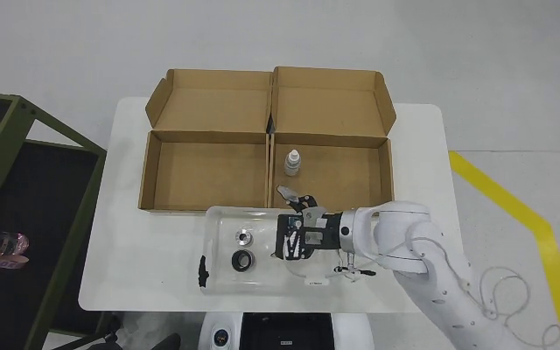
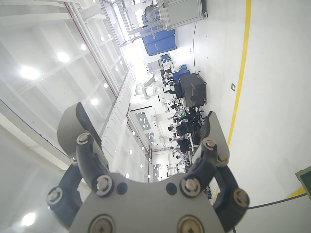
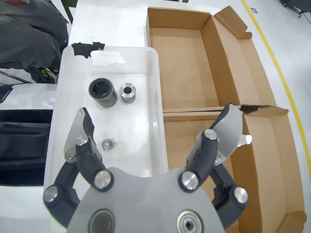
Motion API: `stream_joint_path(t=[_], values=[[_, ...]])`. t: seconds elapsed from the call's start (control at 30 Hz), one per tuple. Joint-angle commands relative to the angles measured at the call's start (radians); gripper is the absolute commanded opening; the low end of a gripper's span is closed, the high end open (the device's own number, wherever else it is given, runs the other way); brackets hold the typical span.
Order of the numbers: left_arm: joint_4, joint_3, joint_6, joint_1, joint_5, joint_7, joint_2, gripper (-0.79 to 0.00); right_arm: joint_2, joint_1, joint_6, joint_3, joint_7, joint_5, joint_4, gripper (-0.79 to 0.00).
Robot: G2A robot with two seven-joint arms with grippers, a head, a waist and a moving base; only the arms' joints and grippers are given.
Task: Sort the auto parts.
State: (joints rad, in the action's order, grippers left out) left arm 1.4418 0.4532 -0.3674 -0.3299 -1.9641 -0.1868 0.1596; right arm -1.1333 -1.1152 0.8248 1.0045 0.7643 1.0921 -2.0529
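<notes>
A smooth white table (image 1: 420, 131) carries two open brown cardboard boxes (image 1: 206, 175) side by side and, just beside them, a glossy translucent white plastic tray (image 1: 223, 223). The right gripper (image 3: 156, 109) hangs over one end of the tray, its fingers spread wide and empty. The left gripper (image 2: 145, 109) points into the hall, its fingers likewise apart. In the tray stand a dark grooved cylindrical bearing (image 3: 102, 92), a bright steel bushing (image 3: 127, 93) and a small silver round part (image 3: 108, 144). A small white plastic bottle (image 1: 294, 161) stands upright in the box nearer the right arm.

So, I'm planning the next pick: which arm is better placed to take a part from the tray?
Right, most likely. The right gripper hangs open across the white tray's rim, with a small metal part by one finger. The left gripper points away from the work.
</notes>
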Motion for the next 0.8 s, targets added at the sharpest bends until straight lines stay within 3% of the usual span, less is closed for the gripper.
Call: stream_joint_path(t=[0.0,0.37,0.77], values=[[0.0,0.0,0.0,0.0,0.0,0.0,0.0,0.0,0.002,-0.001,0.005,-0.012,0.016,0.012,0.002,0.0],[0.0,0.0,0.0,0.0,0.0,0.0,0.0,0.0,0.011,-0.024,0.011,-0.082,0.089,0.134,-0.023,0.0],[0.0,0.0,0.0,0.0,0.0,0.0,0.0,0.0,0.015,-0.016,0.026,-0.139,0.139,0.158,0.024,0.0]])
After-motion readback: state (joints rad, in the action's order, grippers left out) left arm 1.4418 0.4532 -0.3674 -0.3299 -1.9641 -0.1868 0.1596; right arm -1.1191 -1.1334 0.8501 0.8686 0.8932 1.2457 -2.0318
